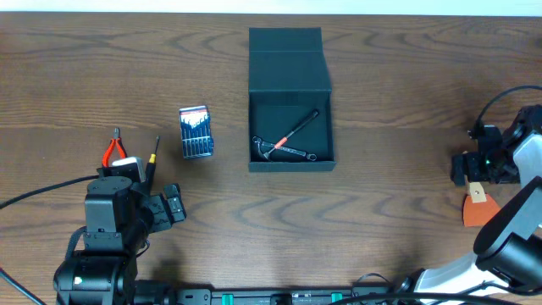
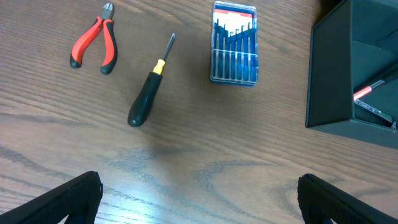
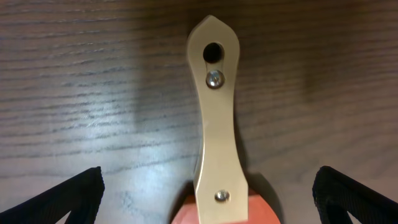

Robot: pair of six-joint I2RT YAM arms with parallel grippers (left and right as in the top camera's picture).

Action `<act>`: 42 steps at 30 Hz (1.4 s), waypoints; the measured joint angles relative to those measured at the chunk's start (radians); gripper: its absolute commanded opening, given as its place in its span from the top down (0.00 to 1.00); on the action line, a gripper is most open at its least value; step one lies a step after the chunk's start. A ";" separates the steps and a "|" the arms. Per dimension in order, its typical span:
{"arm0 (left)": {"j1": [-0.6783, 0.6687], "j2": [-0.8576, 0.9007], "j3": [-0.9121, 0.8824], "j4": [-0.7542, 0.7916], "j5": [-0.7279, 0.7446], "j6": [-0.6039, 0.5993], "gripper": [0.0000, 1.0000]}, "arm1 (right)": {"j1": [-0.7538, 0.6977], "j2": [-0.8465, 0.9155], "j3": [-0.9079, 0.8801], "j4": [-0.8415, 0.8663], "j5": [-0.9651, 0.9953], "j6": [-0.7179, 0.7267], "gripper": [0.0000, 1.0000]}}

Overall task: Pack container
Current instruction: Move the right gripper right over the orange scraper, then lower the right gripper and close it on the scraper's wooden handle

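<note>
Partly packed: hammer [image 1: 296,129], wrench [image 1: 288,151] lying in container [image 1: 290,165]; pliers [image 2: 93,43], screwdriver [image 2: 146,99], bit case [image 2: 234,43], scraper [image 3: 214,124] waiting outside. My left hand [image 2: 202,199], right hand [image 3: 211,199] both hovering open.

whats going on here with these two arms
Two robot arms are packing tools into the open container. A hammer and a wrench already lie inside. The pliers, screwdriver and bit case lie on the table near the left gripper, whose jaws are open and empty. The right gripper hovers, jaws open, over a tan-handled tool.
</note>
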 measured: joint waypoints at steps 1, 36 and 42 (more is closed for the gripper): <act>0.000 0.000 0.000 0.000 0.000 0.000 0.02 | 0.000 0.009 0.000 0.002 -0.002 0.000 0.03; 0.000 0.000 0.000 0.000 0.000 0.000 0.01 | 0.000 0.140 0.051 -0.004 -0.010 0.035 0.42; 0.000 0.000 0.000 0.000 0.000 0.000 0.01 | 0.000 0.140 0.051 -0.007 -0.006 0.035 0.53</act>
